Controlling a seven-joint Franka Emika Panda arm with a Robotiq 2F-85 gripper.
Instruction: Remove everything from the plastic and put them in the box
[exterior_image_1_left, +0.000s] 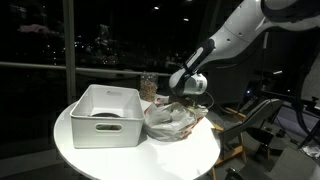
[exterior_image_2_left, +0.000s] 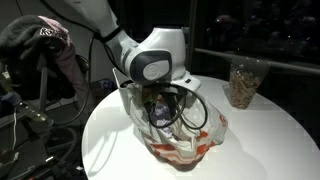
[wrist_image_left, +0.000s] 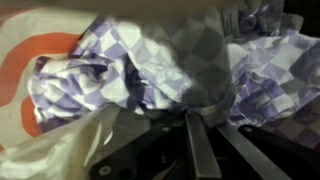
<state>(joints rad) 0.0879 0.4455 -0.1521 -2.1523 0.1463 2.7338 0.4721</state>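
A white plastic bag (exterior_image_1_left: 170, 122) with orange print lies on the round white table, and it also shows in an exterior view (exterior_image_2_left: 188, 146). My gripper (exterior_image_1_left: 178, 98) reaches down into the bag's open mouth (exterior_image_2_left: 165, 110). In the wrist view a purple-and-white checkered cloth (wrist_image_left: 150, 60) fills the bag (wrist_image_left: 40, 60). The gripper's fingers (wrist_image_left: 203, 112) are close together, pinching a fold of the cloth. A white rectangular box (exterior_image_1_left: 105, 132) stands beside the bag. What lies inside the box cannot be told.
A glass jar (exterior_image_2_left: 245, 85) filled with brown pieces stands at the back of the table (exterior_image_2_left: 260, 140) and also shows behind the bag (exterior_image_1_left: 148, 87). Chairs and equipment stand around the table, with dark windows behind.
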